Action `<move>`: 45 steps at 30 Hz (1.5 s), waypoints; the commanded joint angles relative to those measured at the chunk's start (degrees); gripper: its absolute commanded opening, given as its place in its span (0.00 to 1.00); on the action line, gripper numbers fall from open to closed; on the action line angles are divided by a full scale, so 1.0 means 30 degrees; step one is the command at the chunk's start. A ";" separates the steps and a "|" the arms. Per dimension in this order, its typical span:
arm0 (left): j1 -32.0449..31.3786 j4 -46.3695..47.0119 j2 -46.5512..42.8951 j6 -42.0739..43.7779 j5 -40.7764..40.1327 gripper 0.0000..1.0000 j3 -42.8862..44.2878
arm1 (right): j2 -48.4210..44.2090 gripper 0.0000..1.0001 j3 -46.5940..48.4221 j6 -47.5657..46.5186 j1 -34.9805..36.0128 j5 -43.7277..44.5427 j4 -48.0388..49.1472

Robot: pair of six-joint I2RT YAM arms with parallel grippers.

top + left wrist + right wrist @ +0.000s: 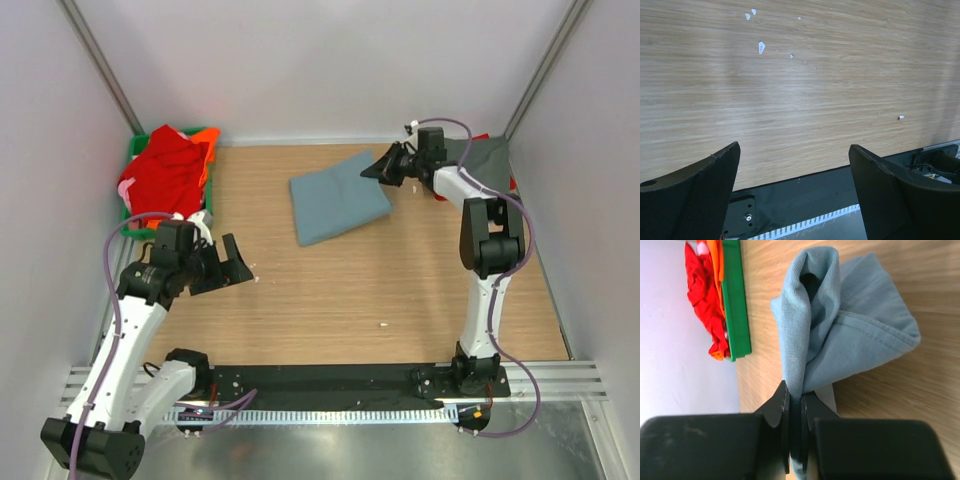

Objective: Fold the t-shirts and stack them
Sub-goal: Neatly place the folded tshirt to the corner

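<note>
Right claw (796,396) tight on folded, bunched dusty-blue t-shirt (855,340)

I see the wooden table (400,290) bearing a folded blue-grey t-shirt (335,208), a green crate (133,152) far left, a dark grey t-shirt (487,153) far right — plus white specks (761,47).

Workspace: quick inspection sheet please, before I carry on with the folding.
Surface: wooden table, light grain.
Job's things: blue-grey t-shirt folded at far centre; dark grey t-shirt far right; red and orange t-shirts heaped in green crate, far left.
Clutter: small white scraps on the wood.
Pincers: left pincer open above the wood; right pincer shut on the blue-grey t-shirt's edge.
Cables: purple cables along both arms, no snag seen.
Surroundings: pale walls on three sides.
</note>
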 commanded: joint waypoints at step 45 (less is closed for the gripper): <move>-0.0009 0.0655 0.0472 -0.0112 0.0583 0.87 -0.0087 | 0.3743 0.01 2.1243 -0.7854 -0.6531 0.1850 -1.5744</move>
